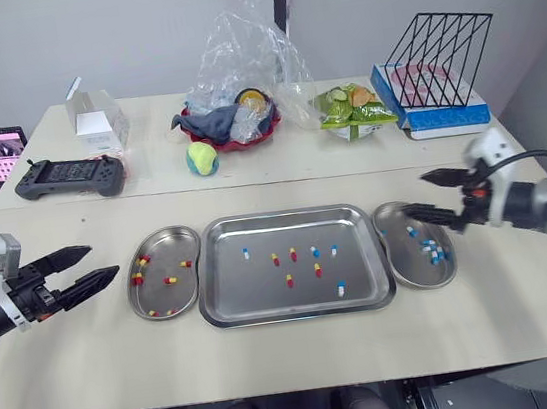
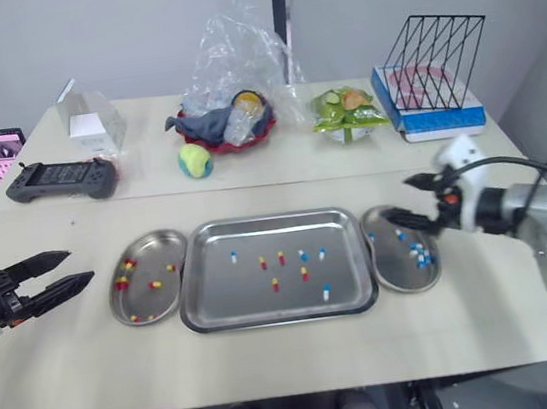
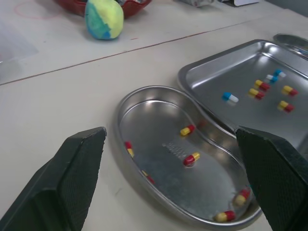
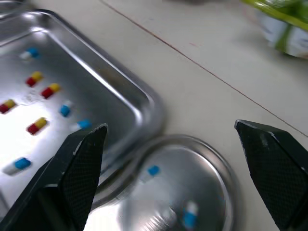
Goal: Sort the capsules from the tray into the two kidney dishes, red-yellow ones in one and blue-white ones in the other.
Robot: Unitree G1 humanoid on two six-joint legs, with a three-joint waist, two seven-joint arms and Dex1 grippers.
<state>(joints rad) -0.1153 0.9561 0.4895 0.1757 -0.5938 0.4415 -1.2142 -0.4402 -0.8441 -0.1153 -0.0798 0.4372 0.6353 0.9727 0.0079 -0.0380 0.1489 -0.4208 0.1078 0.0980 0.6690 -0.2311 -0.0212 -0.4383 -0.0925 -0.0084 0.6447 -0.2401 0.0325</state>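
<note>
Mixed capsules sit mid tray; red-yellow dish at its 9 o'clock, blue-white dish at 3. Left gripper and right gripper: fingers apart, empty. You'd best pinch one capsule at a time, each arm taking its dish's colour, straight down.

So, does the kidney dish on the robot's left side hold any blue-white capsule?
No, the left kidney dish holds only red-yellow capsules, scattered over its bottom, in the left wrist view.

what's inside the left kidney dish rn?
Only red-yellow capsules, scattered loose. Nothing covers the dish, so its whole floor shows.
</note>
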